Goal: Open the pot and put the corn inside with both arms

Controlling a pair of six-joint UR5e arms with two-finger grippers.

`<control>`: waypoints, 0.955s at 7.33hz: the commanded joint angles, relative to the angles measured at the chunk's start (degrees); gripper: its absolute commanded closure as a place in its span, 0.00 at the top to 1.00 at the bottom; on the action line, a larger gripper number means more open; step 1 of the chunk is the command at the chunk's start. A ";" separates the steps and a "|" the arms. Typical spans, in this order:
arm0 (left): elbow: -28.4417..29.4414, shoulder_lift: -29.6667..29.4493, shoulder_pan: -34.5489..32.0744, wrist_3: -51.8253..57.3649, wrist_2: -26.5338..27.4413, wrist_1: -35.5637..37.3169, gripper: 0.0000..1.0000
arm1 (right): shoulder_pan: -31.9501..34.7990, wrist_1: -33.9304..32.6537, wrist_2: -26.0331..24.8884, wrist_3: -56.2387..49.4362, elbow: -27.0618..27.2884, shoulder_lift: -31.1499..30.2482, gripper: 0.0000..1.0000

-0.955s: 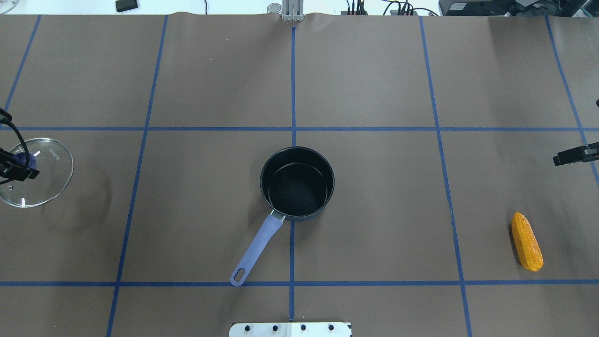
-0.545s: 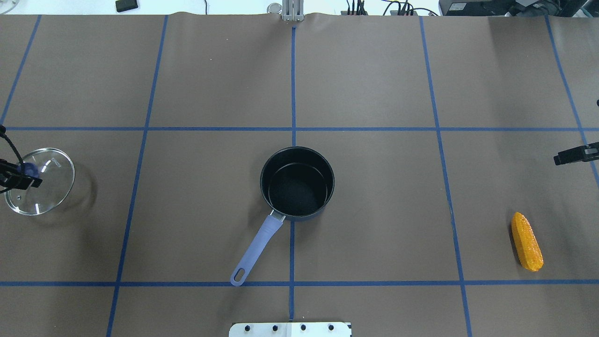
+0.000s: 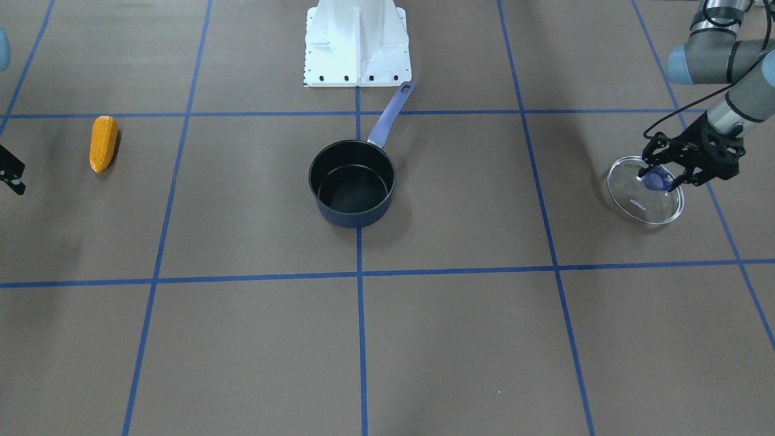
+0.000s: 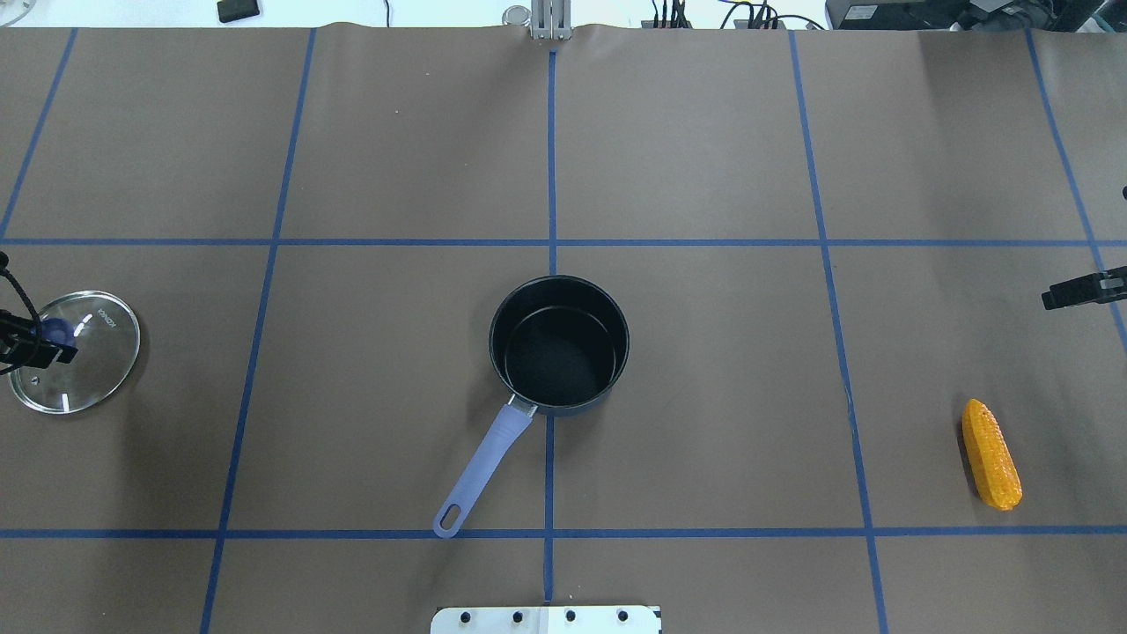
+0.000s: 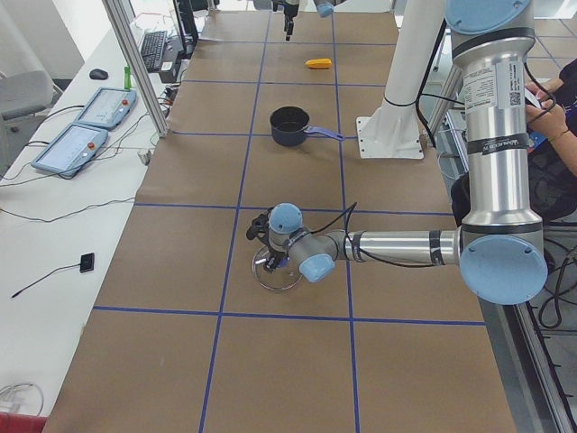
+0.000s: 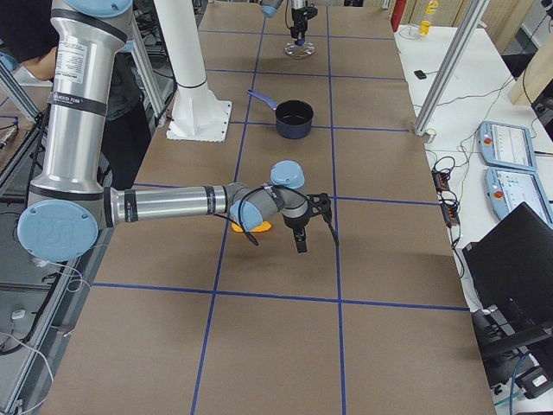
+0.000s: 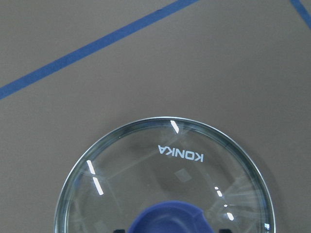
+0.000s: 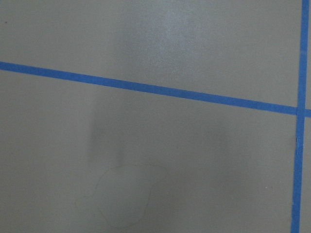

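Observation:
The dark navy pot [image 4: 559, 352] stands open at the table's centre, its lavender handle [image 4: 484, 467] pointing to the near left; it also shows in the front view [image 3: 351, 181]. My left gripper [image 4: 48, 335] is shut on the blue knob of the glass KONKA lid [image 4: 88, 365], held low at the table's far left. The front view [image 3: 660, 178] and the left wrist view show the lid [image 7: 170, 170] too. The corn [image 4: 992, 453] lies on the table at the right. My right gripper [image 4: 1070, 293] hovers beyond the corn at the right edge; it is open.
The white base block [image 4: 546, 619] sits at the near middle edge, just in front of the pot handle. Blue tape lines [image 4: 552, 158] grid the brown table. Operator panels [image 5: 90, 126] and metal posts [image 6: 445, 69] stand off the far edge.
The left gripper has lowered the lid toward the table; the lid looks smaller and its shadow has shrunk. The right gripper, pot and corn have not moved.

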 commanded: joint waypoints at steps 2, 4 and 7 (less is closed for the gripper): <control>-0.14 -1.09 -0.01 0.12 -1.25 0.05 0.98 | 0.00 -0.02 0.17 0.00 0.18 0.09 1.00; -1.01 -1.45 -5.69 0.21 -3.98 5.30 0.99 | 0.00 -0.02 0.26 0.17 0.27 0.09 1.00; -2.68 -1.53 -18.05 14.62 -7.92 19.75 0.99 | 0.00 0.68 0.61 0.61 0.36 0.17 1.00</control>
